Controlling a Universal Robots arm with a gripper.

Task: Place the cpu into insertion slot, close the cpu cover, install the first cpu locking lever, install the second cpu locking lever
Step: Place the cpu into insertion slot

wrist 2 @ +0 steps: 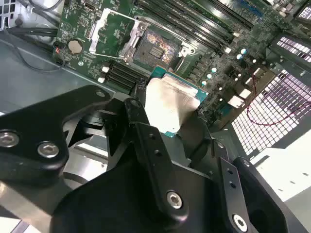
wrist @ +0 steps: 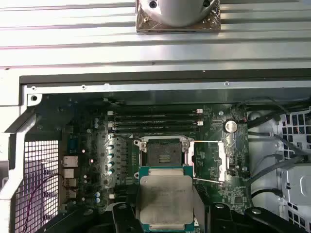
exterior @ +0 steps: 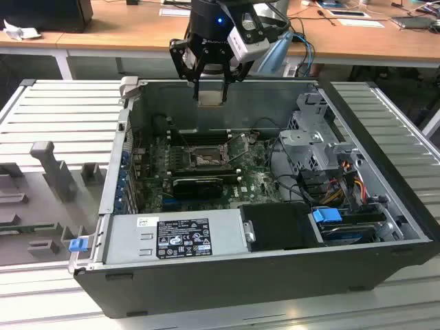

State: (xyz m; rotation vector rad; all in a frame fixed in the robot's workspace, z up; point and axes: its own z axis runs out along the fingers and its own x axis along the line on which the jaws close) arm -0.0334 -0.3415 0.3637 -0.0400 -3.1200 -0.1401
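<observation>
From my remote station I saw the gripper point(exterior: 210, 88) pinching the cpu point(exterior: 210, 97) between its fingers, high over the insertion slot in the open computer case point(exterior: 240, 282). In the exterior view this was at 12 o'clock from the insertion slot point(exterior: 204, 159), well apart from it and above the board. Around the slot the room was not generous: the memory slots point(wrist: 155, 121) lay just beside it on one edge, the power supply point(exterior: 175, 237) closed the case at 6 o'clock, and the drive cage point(exterior: 313, 141) with its cables stood at 3 o'clock. The way straight down to the slot was free. In the first wrist view the cpu cover point(wrist: 210, 162) was swung open to the side of the slot point(wrist: 164, 154), so the dark centre was uncovered. The cpu point(wrist: 165, 199) was a flat square with a pale silver-grey metal top, dull and a little smeared, with a thin green border along its edges point(wrist 2: 170, 104). The black fingers point(wrist 2: 141, 121) pressed on two opposite sides.
</observation>
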